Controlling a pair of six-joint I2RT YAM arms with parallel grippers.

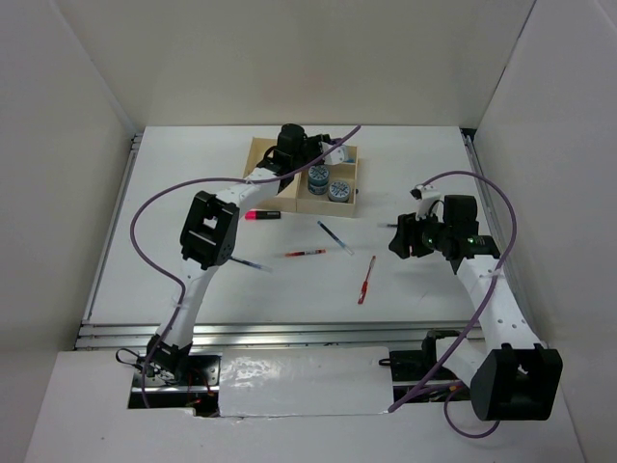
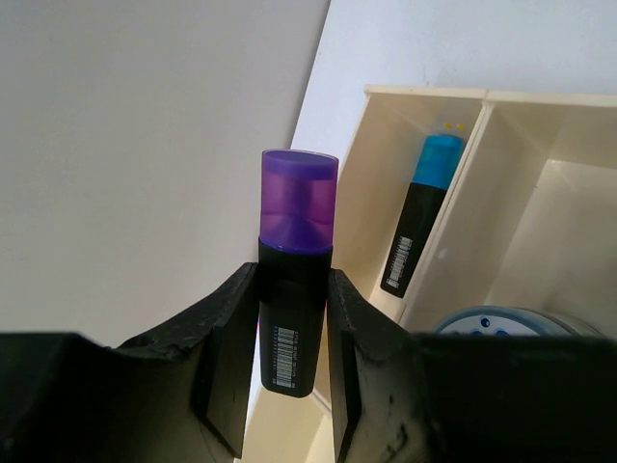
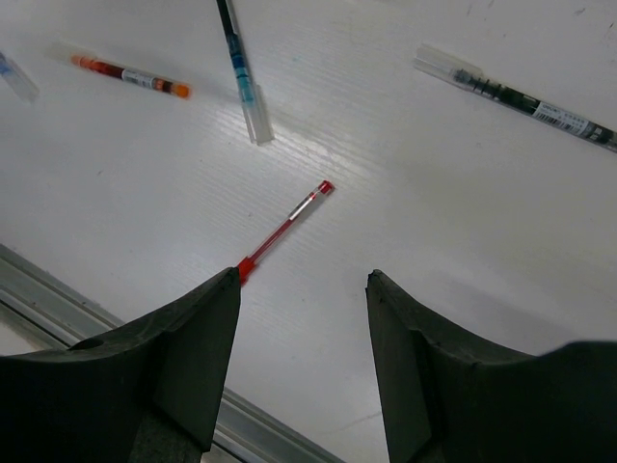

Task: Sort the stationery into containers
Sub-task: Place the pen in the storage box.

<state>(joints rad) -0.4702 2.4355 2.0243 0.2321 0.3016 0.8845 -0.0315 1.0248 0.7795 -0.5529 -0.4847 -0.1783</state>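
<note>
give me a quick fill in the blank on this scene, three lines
1. The left claw is shut on a highlighter whose cap is ____.
2. The other highlighter lying in the tray has a cap coloured ____.
3. The pen nearest the open right claw is ____.
Missing words: purple; blue; red.

The left arm (image 1: 193,291) and right arm (image 1: 496,304) are white tubes with chunky black joint blocks (image 1: 209,231). A purple cable (image 1: 136,231) loops along each. Tiny green light (image 1: 469,238) on the right one. Fingers (image 3: 183,338) are matte black, kinda rough-surfaced.
</note>
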